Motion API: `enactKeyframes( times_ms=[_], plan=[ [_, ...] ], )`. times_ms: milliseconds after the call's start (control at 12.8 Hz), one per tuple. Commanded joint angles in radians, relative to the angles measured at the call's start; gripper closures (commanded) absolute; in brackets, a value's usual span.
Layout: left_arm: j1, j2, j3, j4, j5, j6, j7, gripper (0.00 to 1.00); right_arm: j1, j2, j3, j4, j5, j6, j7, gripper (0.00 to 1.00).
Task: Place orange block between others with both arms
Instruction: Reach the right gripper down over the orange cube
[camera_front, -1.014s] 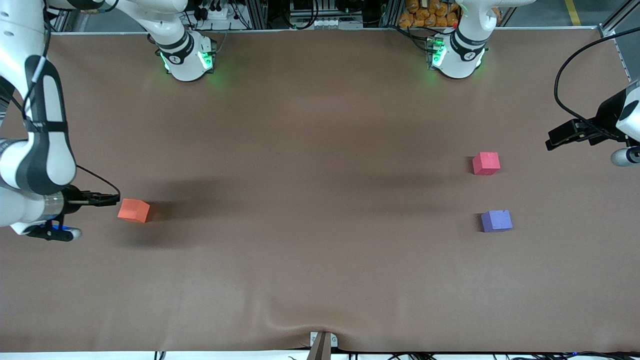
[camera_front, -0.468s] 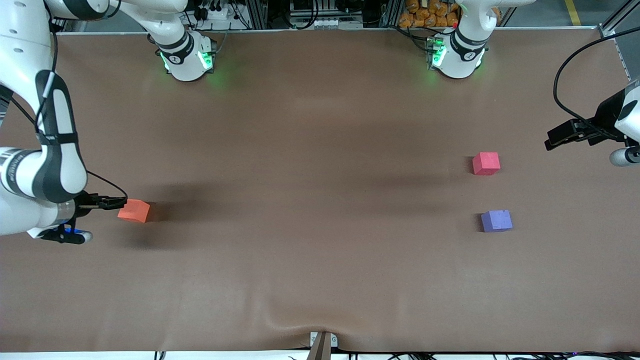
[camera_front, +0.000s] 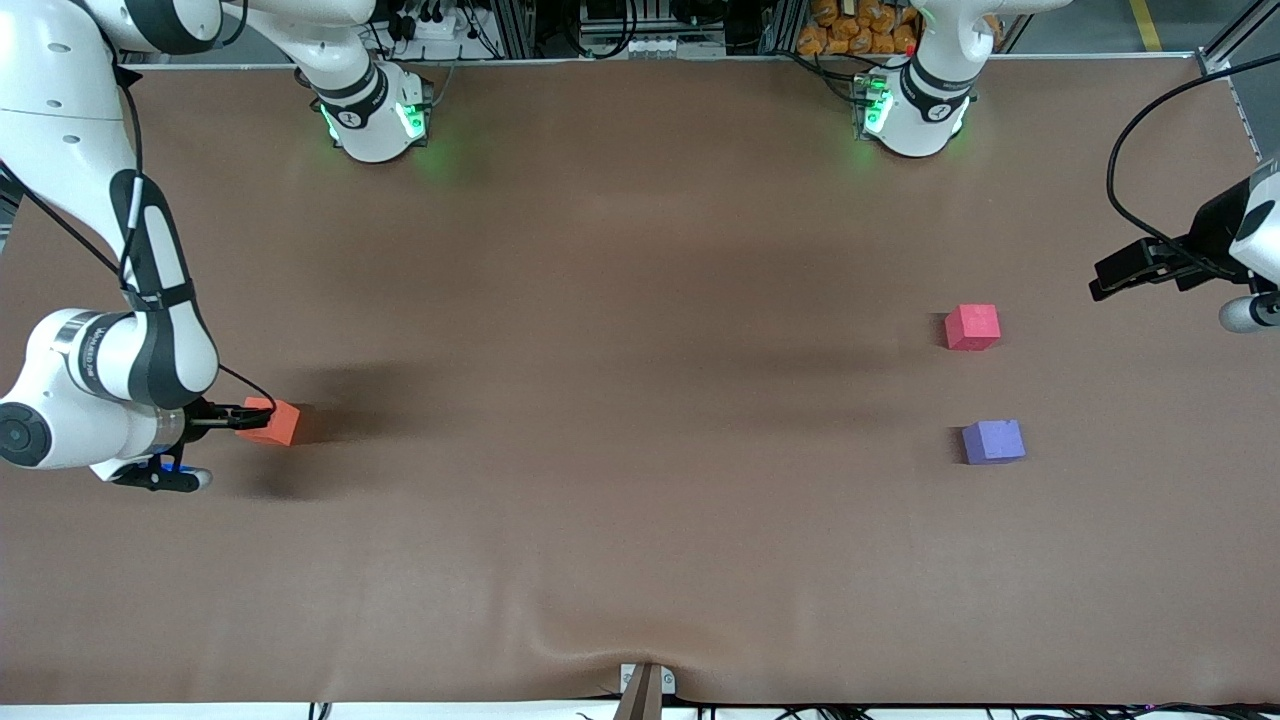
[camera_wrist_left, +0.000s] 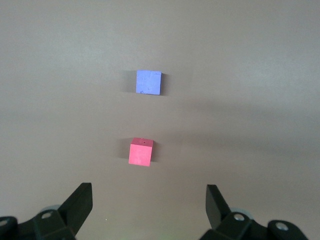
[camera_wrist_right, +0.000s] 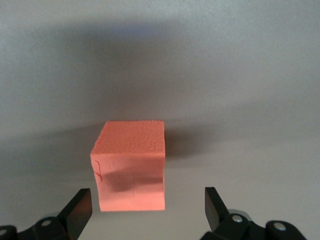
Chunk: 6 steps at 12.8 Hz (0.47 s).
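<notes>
The orange block (camera_front: 274, 423) lies on the table toward the right arm's end. My right gripper (camera_front: 250, 414) hovers low at its edge, open. In the right wrist view the orange block (camera_wrist_right: 131, 165) sits just ahead of the open right gripper (camera_wrist_right: 147, 206), closer to one finger, touching neither. The others stand toward the left arm's end: a pinkish-red cube (camera_front: 972, 327) and, nearer the front camera, a purple-blue cube (camera_front: 993, 441), with a gap between them. My left gripper (camera_front: 1110, 276) waits open in the air beside them. Its wrist view shows the red cube (camera_wrist_left: 140, 152) and the purple-blue cube (camera_wrist_left: 149, 82) ahead of the empty left gripper (camera_wrist_left: 148, 202).
Brown cloth (camera_front: 640, 300) covers the whole table and wrinkles near its front edge (camera_front: 560, 640). A small metal bracket (camera_front: 645, 685) sits at that edge. The two green-lit arm bases (camera_front: 375, 115) (camera_front: 912, 110) stand along the robots' side.
My right arm has swung down and toward the orange block, so its fingertips now reach the block's edge. The left arm and all cubes have stayed still.
</notes>
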Motion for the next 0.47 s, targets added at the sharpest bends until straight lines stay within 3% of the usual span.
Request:
enactKeyframes(
  times_ms=[0, 390],
  plan=[
    [0.000, 0.000, -0.002, 0.006, 0.020, -0.005, 0.003, 0.00, -0.001, -0.013, 0.009, -0.016, -0.011, 0.024, -0.006, 0.00],
    [0.002, 0.000, -0.002, 0.006, 0.020, -0.005, 0.003, 0.00, 0.006, -0.005, 0.009, -0.044, -0.011, 0.074, -0.006, 0.00]
  ],
)
